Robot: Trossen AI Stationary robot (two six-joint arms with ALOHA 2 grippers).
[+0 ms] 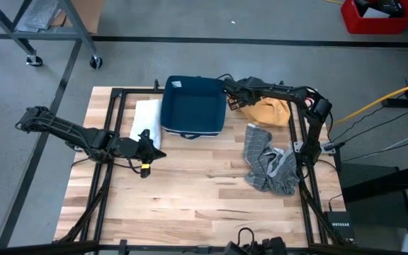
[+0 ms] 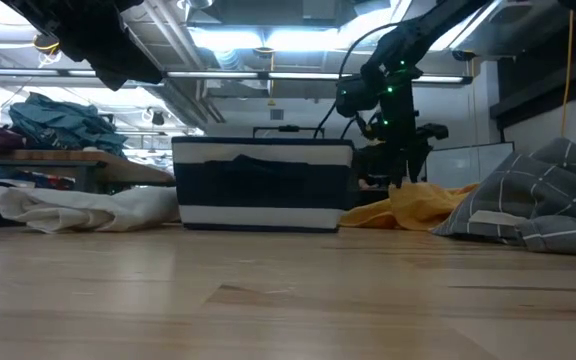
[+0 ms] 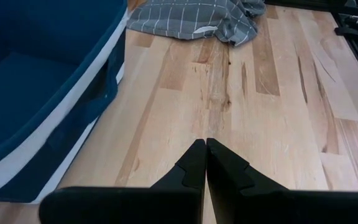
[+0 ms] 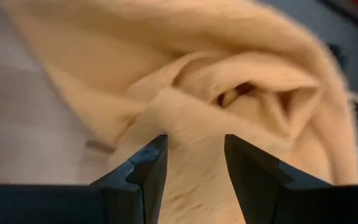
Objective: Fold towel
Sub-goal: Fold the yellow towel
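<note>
- The left gripper [image 3: 204, 163] is idling high over bare table [image 1: 190, 205] near the front-left of the bin [image 1: 193, 106], its 2 fingers pressed together on nothing; it is best left there, clear of the cloth.
- A grey towel [image 1: 269, 161] is lying crumpled on the right of the table, well apart from the left gripper and untouched.
- A white cloth [image 1: 146, 120] is lying flat just beside the bin's left wall.
- The right gripper [image 4: 194, 177] is hanging over the yellow towel [image 1: 269, 110], which is sitting bunched at the back right, just beside the bin.
- Its fingers are spread with a raised fold between them; whether they are touching the cloth is hard to tell from the wrist view.
- To do this grasp well, it is worth aiming for 1 outer edge or corner, not the middle of the bunch, so the towel opens when lifted.
- Closing on a thick ridge risks dragging 2 layers together.
- The bare wood in front of the bin is looking like the best place to spread it.
</note>
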